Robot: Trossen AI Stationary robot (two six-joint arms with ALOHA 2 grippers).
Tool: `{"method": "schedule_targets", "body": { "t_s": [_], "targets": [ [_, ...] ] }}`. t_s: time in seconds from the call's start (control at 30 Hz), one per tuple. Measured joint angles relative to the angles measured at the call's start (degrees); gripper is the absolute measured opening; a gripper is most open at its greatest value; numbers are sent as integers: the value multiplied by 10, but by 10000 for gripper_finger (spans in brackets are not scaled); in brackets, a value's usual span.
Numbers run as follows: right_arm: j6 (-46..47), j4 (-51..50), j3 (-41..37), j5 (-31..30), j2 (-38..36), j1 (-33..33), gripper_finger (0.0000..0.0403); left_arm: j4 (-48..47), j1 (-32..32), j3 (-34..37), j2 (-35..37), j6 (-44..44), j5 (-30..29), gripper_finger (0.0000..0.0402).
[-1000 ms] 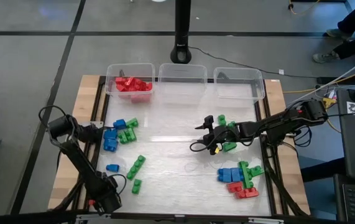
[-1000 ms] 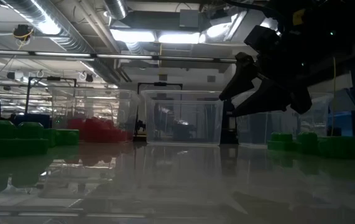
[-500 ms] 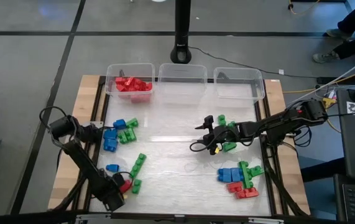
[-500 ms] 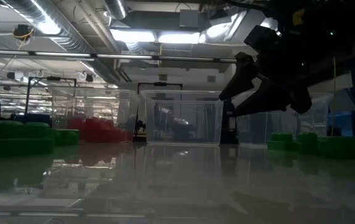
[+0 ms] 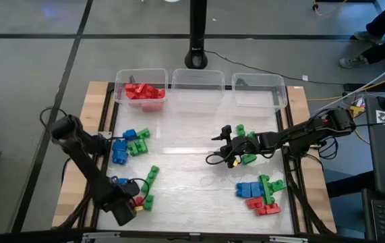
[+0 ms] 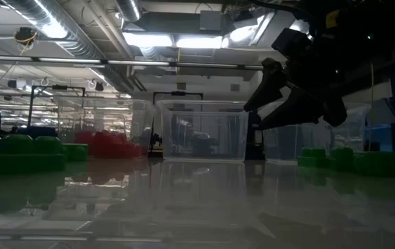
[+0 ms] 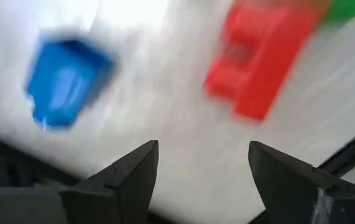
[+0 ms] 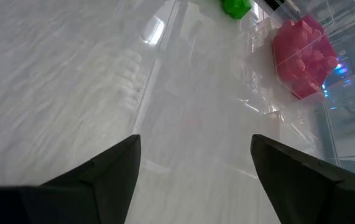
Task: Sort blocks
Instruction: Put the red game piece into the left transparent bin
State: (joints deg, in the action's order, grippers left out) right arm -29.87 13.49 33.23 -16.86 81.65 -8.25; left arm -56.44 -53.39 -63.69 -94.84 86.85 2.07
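On the glossy white table [image 5: 192, 169], blocks [image 5: 130, 142] lie scattered.

The table top [image 5: 192, 169] is a smooth, glossy white sheet that mirrors the ceiling lights in the low view. Bare light wood [image 5: 94, 101] borders it at 9 and 3 o'clock. The three bins [image 5: 195, 81] at 12 o'clock are clear, shiny plastic. The blocks [image 5: 256, 189] are hard, glossy moulded plastic in red, green and blue. Both arms [image 5: 300, 138] have a matt black finish.
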Motion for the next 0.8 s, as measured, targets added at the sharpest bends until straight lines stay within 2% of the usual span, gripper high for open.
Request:
{"method": "schedule_targets", "body": {
  "t_s": [0.07,0.13,0.23,0.3,0.37,0.53,0.8],
  "targets": [
    [0,0,0,0,0,0,305,6,-10,-2,19,31,-82,239],
    [0,0,0,0,0,0,305,0,-14,-2,28,48,-138,239],
    [0,0,0,0,0,0,305,4,-13,-2,31,64,-182,239],
    [0,0,0,0,0,0,305,-4,-12,-1,30,31,-199,239],
    [0,0,0,0,0,0,305,-12,-7,1,30,-20,-201,239],
    [0,0,0,-5,0,0,305,-8,-1,4,30,-23,-200,252],
    [-4,0,0,-6,0,0,305,25,-3,4,30,-50,-194,348]
  ]
}}
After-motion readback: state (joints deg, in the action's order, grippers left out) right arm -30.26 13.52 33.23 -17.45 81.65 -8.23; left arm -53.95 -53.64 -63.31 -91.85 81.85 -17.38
